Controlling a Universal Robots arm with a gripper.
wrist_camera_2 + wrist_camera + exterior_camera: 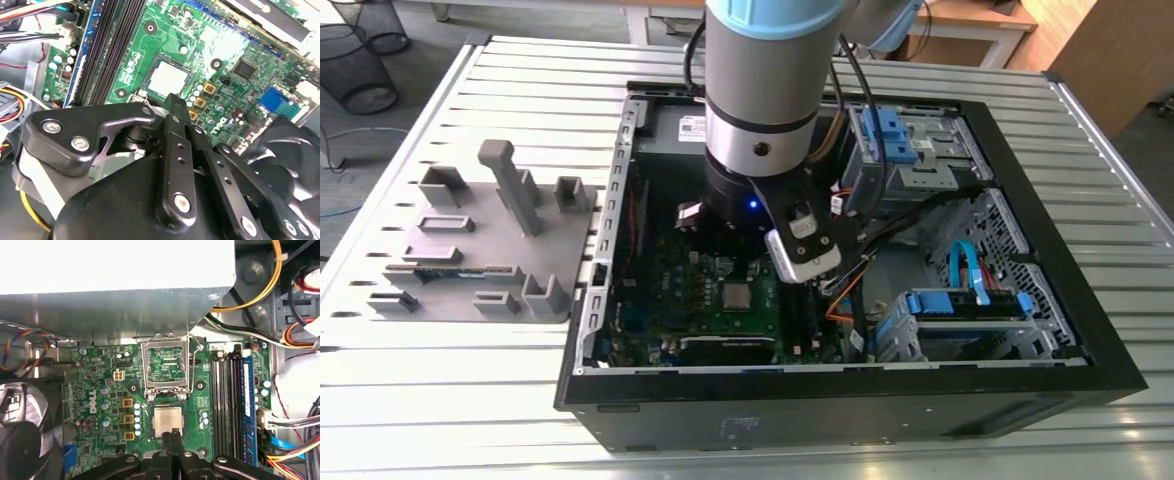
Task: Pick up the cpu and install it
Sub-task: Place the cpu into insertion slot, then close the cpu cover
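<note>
Black gripper (171, 98) linkages sit closest in the second wrist view, fingertips pinched together on nothing, just above the edge of the cpu (167, 79), which lies flat, seated on the green motherboard (165, 30). In the first wrist view the hinged socket frame (166, 365) stands open beside the cpu (167, 421), not yet clamped; the board's white lettering (93, 402) is left unread. In the exterior view the arm (761, 90) reaches down into the open computer case (854, 400).

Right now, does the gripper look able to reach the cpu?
Probably yes: the cpu lies uncovered, the hinged frame stands open, and the gripper is right at the cpu's edge with nothing between.
</note>
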